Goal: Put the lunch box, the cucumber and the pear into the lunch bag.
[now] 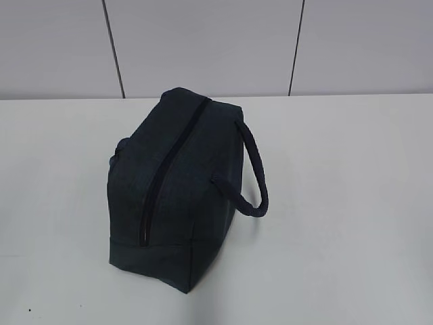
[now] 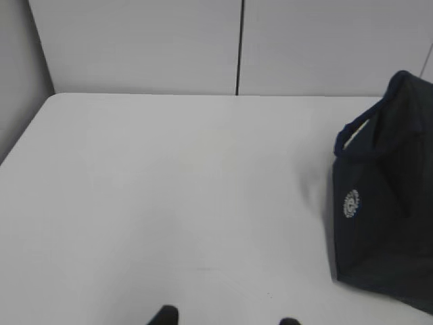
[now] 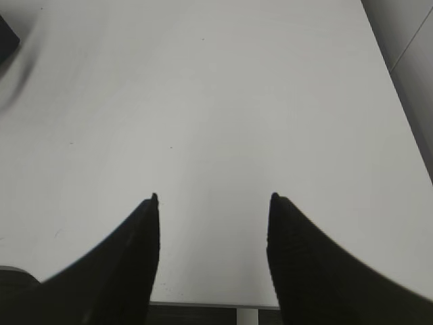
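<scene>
The dark navy lunch bag (image 1: 177, 189) stands in the middle of the white table with its zipper (image 1: 169, 172) shut along the top and one strap handle (image 1: 254, 176) hanging off its right side. Its end panel with a white logo (image 2: 382, 217) fills the right edge of the left wrist view. My left gripper (image 2: 226, 318) shows only two dark fingertips at the bottom edge, spread apart over bare table, well left of the bag. Open too is my right gripper (image 3: 213, 200), with nothing between its fingers. The lunch box, the cucumber and the pear are out of view.
A grey panelled wall (image 1: 216, 47) rises behind the table's far edge. The table's near edge (image 3: 203, 303) lies just under the right gripper. A dark corner of the bag (image 3: 7, 37) sits at the top left of the right wrist view.
</scene>
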